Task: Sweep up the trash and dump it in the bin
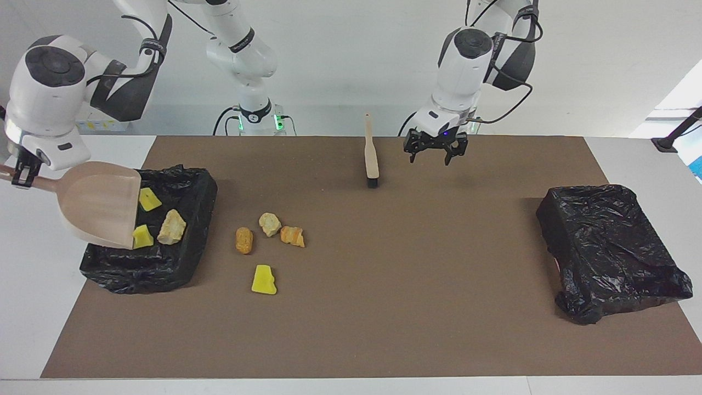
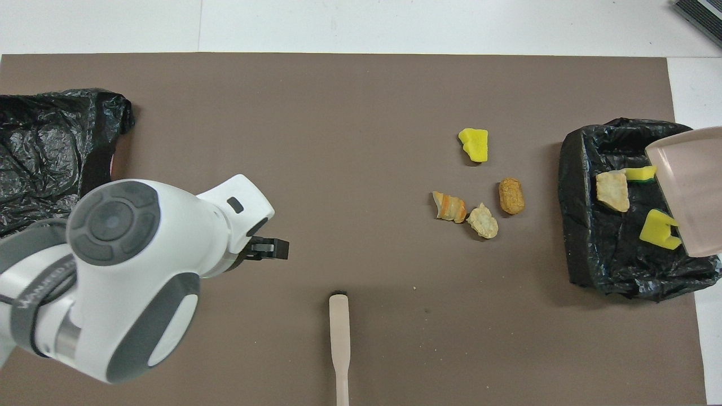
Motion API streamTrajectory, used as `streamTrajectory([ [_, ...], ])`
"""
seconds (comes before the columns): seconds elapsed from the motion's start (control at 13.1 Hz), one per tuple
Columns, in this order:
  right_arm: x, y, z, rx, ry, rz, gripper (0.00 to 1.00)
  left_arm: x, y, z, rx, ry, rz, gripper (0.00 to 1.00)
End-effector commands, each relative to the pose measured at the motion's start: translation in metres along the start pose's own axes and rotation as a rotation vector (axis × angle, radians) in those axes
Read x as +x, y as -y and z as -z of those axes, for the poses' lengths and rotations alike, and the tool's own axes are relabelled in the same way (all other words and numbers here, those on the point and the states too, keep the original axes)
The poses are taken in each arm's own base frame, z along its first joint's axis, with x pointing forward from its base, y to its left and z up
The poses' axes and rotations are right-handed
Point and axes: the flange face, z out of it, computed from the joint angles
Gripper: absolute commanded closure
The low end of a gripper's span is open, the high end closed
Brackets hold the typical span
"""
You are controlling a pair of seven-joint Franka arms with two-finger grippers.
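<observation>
1. The landmark is the bin (image 1: 164, 258), a tray lined with black plastic at the right arm's end of the brown mat (image 1: 384, 329).
2. Three pieces of trash lie in the bin: two yellow foam chunks (image 1: 149, 198) (image 1: 142, 237) and one beige rough piece (image 1: 171, 226).
3. Four pieces of trash lie on the mat just beside the bin, toward the left arm's end: an orange-brown lump (image 1: 244, 240), a beige lump (image 1: 270, 224), an orange striped piece (image 1: 292, 236) and a yellow chunk (image 1: 264, 280).
4. The yellow chunk on the mat is farther from the robots than the other three.
5. The right gripper (image 1: 22, 173) is closed around the handle of the beige dustpan (image 1: 101, 206). It holds the dustpan tilted, with the open mouth over the bin.
6. The brush (image 1: 372, 156) lies on the mat, well apart from the bin, toward the middle of the table and nearer to the robots.
7. The left gripper (image 1: 436, 156) hangs just beside the brush with its fingers spread wide and holds nothing.
8. A second black-lined bin (image 1: 609, 247) stands at the left arm's end of the mat, well apart from the first bin.
</observation>
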Motion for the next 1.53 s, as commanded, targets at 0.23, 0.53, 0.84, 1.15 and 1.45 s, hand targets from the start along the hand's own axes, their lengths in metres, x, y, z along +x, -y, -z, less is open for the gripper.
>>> streamTrajectory([
  [0.23, 0.0, 0.011, 0.034, -0.034, -0.05, 0.042, 1.0, 0.023, 0.082, 0.094, 0.01, -0.014, -0.074, 0.0],
  [0.53, 0.008, 0.014, 0.04, -0.052, -0.218, -0.036, 1.0, 0.02, 0.137, 0.149, 0.069, -0.024, -0.1, 0.0],
  [0.84, 0.026, 0.016, 0.046, -0.042, -0.399, -0.225, 1.0, 0.04, 0.156, 0.159, 0.096, 0.008, -0.11, 0.0],
  [1.15, 0.085, 0.014, 0.074, 0.057, -0.487, -0.487, 1.0, 0.042, 0.177, 0.159, 0.007, -0.006, -0.068, 0.0],
  [1.45, 0.143, 0.004, 0.097, 0.187, -0.565, -0.738, 1.0, 0.034, 0.18, 0.159, 0.006, -0.02, -0.063, 0.0],
])
